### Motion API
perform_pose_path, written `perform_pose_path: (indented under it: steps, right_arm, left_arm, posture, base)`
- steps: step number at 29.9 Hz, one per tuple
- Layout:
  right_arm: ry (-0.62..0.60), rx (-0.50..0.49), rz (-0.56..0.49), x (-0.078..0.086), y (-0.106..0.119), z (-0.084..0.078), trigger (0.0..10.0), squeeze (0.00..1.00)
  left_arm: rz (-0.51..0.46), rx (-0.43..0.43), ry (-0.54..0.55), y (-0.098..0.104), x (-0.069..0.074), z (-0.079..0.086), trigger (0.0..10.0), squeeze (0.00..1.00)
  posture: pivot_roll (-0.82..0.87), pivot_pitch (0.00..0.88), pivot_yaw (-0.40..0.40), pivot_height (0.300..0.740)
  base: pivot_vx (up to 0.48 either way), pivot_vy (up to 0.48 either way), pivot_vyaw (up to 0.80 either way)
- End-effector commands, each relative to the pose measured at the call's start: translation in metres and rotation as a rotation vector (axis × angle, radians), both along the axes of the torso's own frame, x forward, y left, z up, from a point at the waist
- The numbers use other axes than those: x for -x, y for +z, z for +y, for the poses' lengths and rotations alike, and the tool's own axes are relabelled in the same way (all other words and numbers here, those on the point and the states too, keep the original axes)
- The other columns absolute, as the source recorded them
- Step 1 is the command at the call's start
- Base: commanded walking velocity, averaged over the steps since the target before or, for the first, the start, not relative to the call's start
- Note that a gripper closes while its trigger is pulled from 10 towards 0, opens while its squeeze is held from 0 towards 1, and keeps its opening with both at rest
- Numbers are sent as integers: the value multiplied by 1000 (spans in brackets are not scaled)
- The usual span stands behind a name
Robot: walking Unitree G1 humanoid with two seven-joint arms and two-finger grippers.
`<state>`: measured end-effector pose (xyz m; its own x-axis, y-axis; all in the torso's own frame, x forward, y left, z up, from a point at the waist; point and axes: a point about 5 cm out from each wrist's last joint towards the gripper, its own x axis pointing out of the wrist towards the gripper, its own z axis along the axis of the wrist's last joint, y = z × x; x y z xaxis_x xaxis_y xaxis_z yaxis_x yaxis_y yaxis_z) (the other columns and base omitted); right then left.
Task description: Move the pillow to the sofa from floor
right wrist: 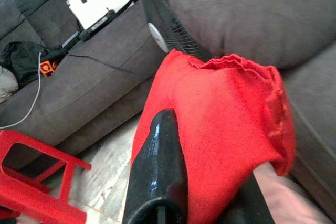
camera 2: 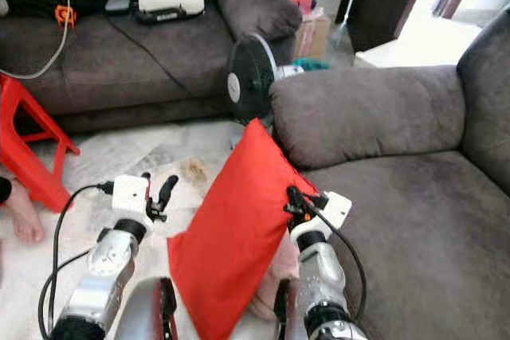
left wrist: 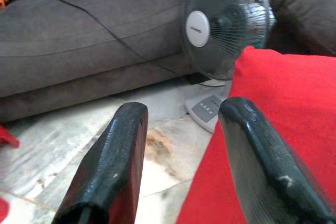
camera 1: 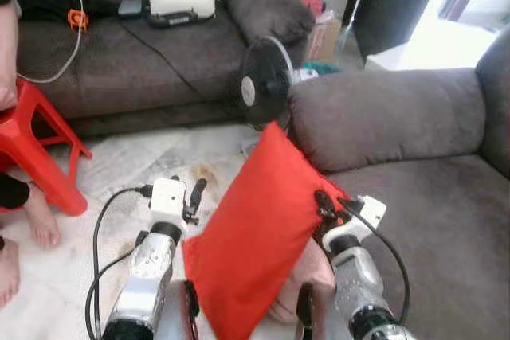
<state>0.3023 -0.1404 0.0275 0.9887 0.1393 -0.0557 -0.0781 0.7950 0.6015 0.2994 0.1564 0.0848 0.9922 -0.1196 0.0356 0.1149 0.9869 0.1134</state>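
right hand (camera 1: 328,206) pinching red pillow (camera 1: 253,236) edge; left hand (camera 1: 191,197) open beside.

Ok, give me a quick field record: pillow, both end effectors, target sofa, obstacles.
pillow: red pillow, lifted, tilted, top corner near the sofa armrest
right end effector: shut on the pillow's edge
left end effector: open, beside the pillow, not gripping
target: grey sofa seat, to the right
obstacles: black fan on the floor by the armrest; red stool at left

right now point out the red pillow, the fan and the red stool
red pillow (camera 1: 251,232), left eye view, middle of its face
fan (camera 1: 260,84), left eye view, round grille
red stool (camera 1: 36,149), left eye view, leg
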Motion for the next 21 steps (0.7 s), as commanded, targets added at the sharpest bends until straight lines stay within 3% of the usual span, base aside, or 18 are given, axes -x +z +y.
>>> perform_pose_path:
  steps: [1,13,21]
  right_arm:
    - [-31,37,-105,-9,19,-7,10000,0]
    - [-36,37,-104,-8,19,-7,10000,0]
    - [-42,38,-102,-8,19,-8,10000,0]
  left_arm:
    - [-6,6,-7,0,-1,-1,10000,0]
    - [-2,6,-10,0,-1,-1,10000,0]
    - [0,7,-11,-1,0,-1,10000,0]
  posture:
    - [127,18,-69,660]
    - [129,25,-67,740]
    - [131,28,-68,740]
  base:
    - [0,0,0]
    - [0,0,0]
    - [0,0,0]
